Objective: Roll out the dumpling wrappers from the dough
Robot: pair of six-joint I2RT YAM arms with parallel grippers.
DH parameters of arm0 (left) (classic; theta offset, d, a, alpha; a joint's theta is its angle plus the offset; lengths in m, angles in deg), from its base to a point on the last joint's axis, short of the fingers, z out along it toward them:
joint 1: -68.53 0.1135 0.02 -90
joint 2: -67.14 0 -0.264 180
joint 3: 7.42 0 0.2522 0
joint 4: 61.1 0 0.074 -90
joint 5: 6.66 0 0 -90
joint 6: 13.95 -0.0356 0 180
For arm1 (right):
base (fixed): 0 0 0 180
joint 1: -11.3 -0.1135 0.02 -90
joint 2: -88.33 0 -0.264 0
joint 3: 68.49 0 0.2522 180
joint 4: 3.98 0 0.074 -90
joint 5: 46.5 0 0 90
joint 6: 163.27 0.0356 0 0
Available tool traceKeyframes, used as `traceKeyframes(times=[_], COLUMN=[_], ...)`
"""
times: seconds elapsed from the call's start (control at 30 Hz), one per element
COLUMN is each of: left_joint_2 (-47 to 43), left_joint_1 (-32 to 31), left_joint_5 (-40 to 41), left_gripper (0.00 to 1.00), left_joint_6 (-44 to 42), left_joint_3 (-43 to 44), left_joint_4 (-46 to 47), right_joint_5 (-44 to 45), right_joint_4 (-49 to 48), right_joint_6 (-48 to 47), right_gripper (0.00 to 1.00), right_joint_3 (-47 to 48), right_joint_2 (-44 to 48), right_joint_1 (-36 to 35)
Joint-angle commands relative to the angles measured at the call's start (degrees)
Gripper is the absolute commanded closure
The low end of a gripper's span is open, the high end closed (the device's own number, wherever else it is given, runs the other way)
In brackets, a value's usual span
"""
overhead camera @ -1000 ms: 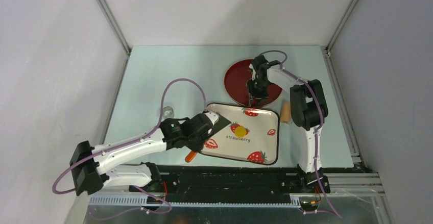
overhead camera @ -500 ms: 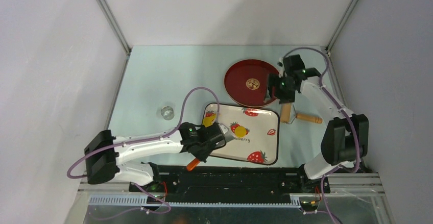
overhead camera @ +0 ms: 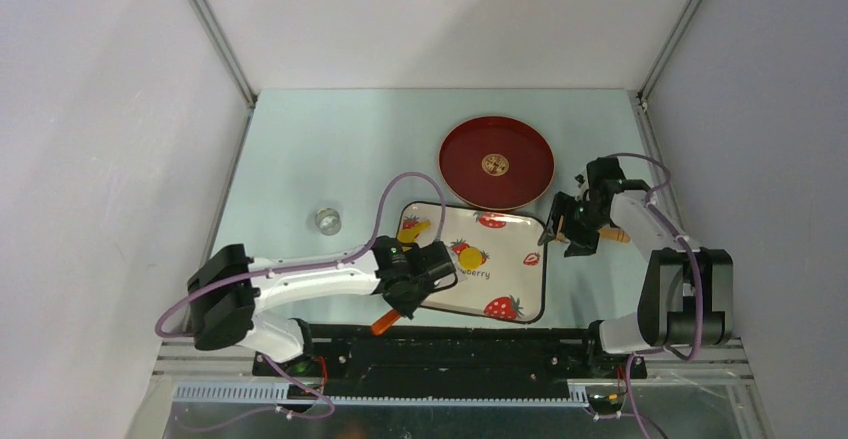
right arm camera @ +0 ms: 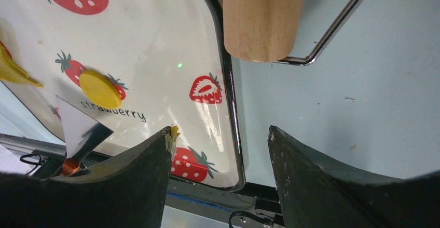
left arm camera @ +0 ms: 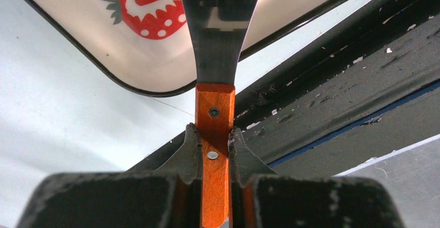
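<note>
The dumpling wrapper (overhead camera: 470,256), a small flat yellow disc, lies on the strawberry tray (overhead camera: 520,304); it also shows in the right wrist view (right arm camera: 100,89). A yellow dough scrap (overhead camera: 418,227) lies at the tray's far left corner. My left gripper (overhead camera: 402,297) is shut on the orange handle (left arm camera: 214,111) of a metal scraper, whose blade (right arm camera: 80,129) lies on the tray near the disc. My right gripper (overhead camera: 572,231) is open and empty, just right of the tray and over the wooden rolling pin (right arm camera: 262,17). A dough crumb sticks to its left fingertip (right arm camera: 173,133).
A red round plate (overhead camera: 497,162) sits beyond the tray. A small clear glass object (overhead camera: 327,220) stands on the table to the left. The rolling pin's handle (overhead camera: 612,233) points right. The black base rail (overhead camera: 450,344) runs along the near edge.
My right gripper has left the red plate and come down right of the tray over the rolling pin. My left arm has drawn the scraper back toward the tray's near edge.
</note>
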Motion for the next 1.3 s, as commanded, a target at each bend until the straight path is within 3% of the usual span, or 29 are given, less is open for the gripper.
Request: traceKeyframes(times=[0.0,0.4,0.97,1.13,1.27], left_joint_2=[2.0,5.3,8.2,9.6,10.5], left_joint_1=[-0.4,-0.4,0.2,0.4,0.5], left_joint_5=[-0.8,-1.1,-1.0,-1.4,-1.6], left_gripper=[1.0,1.0,1.0,1.0,1.0], left_joint_6=[-2.5,-2.9,-4.5,-5.4,-5.6], left_joint_3=[3.1,3.8,6.1,6.7,7.0], left_joint_4=[-0.8,-0.9,-0.9,-1.7,-2.2], right_joint_5=[-3.5,-5.6,-5.8,-5.8,-6.0], right_joint_4=[-3.7,-9.4,-10.9,-10.8,-10.8], right_joint_6=[0.7,2.7,2.1,1.8,1.6], right_gripper=[0.3,0.39,0.78,0.98,1.0], right_joint_3=[-2.3,-6.2,-7.1,-7.1,-7.2], right_joint_2=[-0.1,-6.3,-8.7,-9.0,-9.5], right_joint_1=[0.1,0.1,0.0,-0.1,-0.6])
